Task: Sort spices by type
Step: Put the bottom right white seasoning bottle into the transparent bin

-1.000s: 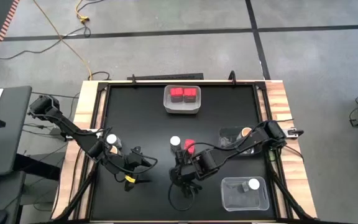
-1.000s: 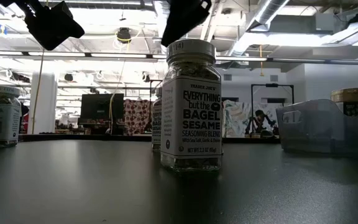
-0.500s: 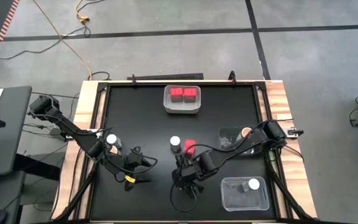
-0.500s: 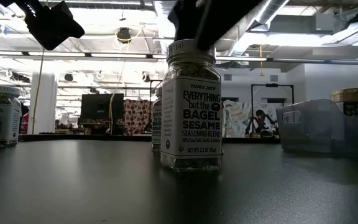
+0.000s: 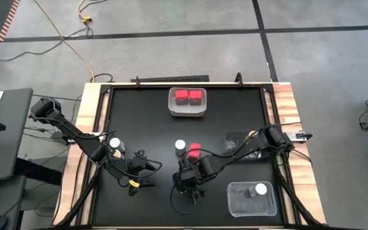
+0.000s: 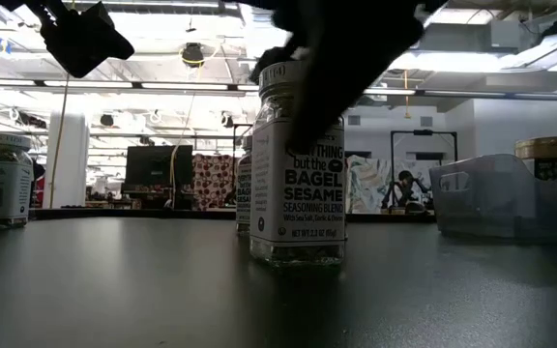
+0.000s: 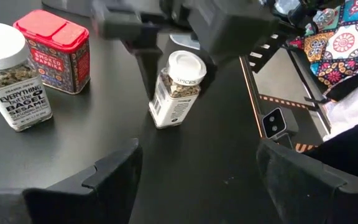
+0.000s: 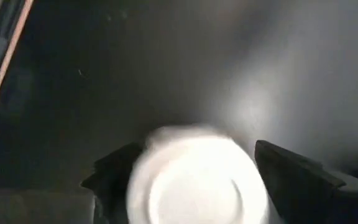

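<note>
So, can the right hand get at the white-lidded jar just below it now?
Probably yes. The right hand hangs over the white-lidded jar with a finger on each side of its lid and nothing between. The red box stands off to the side.

Overhead camera and table-level camera share the bagel-seasoning jar [image 6: 297, 164].

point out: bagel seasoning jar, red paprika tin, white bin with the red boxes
bagel seasoning jar [image 6: 298, 208]: low view, on its front label.
red paprika tin [image 7: 53, 48]: left wrist view, on its side, below the lid.
white bin [image 5: 188, 113]: high view, on its near rim.
</note>
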`<state>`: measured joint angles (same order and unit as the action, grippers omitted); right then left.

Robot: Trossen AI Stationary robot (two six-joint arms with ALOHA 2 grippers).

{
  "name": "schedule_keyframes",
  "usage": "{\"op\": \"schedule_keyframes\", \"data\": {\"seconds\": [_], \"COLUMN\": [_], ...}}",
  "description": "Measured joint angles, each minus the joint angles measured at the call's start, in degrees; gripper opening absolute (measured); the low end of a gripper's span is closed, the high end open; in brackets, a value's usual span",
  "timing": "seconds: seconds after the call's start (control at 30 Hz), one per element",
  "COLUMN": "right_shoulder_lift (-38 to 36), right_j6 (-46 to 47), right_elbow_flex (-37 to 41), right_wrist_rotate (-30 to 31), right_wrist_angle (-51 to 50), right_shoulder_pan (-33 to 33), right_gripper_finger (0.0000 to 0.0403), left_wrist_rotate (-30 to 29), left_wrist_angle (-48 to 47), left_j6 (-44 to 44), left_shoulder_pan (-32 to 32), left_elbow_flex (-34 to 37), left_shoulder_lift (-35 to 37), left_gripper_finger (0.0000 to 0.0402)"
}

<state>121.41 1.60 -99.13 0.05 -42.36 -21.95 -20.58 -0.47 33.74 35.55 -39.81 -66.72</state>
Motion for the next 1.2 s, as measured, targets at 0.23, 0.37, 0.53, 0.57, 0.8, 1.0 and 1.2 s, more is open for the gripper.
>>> {"op": "schedule_keyframes", "data": {"seconds": [0.23,0.37,0.53,0.57,0.8,1.0,1.2], "right_shoulder_lift": [-0.2,-0.1,-0.3,-0.4,-5.3,-15.5,-24.8], "right_j6": [1.4,1.4,1.4,1.4,7.8,17.0,26.6], "right_elbow_flex": [0.0,0.0,0.0,0.0,0.0,0.0,-0.1], "right_wrist_rotate": [-0.2,-0.2,-0.2,-0.2,-0.1,4.2,15.4], "right_wrist_angle": [-2.1,-1.8,-1.8,-1.8,-4.6,-11.8,-25.9], "right_shoulder_pan": [0.3,0.3,0.3,0.3,0.3,-1.6,-7.9], "right_gripper_finger": [0.0303,0.0272,0.0216,0.0216,0.0216,0.0216,0.0216], "left_wrist_rotate": [-0.3,-0.3,-0.3,-0.3,-0.3,-0.3,-0.3], "left_wrist_angle": [0.0,0.0,-0.2,-0.2,-0.1,-0.1,0.0], "left_j6": [0.6,0.6,0.6,0.6,0.6,0.6,0.6], "left_shoulder_pan": [0.0,0.0,0.0,0.0,0.0,0.0,0.0], "left_elbow_flex": [0.0,0.0,0.0,0.0,0.0,0.0,0.0], "left_shoulder_lift": [0.0,0.0,0.0,0.0,0.0,0.0,0.0], "left_gripper_finger": [0.0303,0.0303,0.0303,0.0303,0.0303,0.0303,0.0303]}}
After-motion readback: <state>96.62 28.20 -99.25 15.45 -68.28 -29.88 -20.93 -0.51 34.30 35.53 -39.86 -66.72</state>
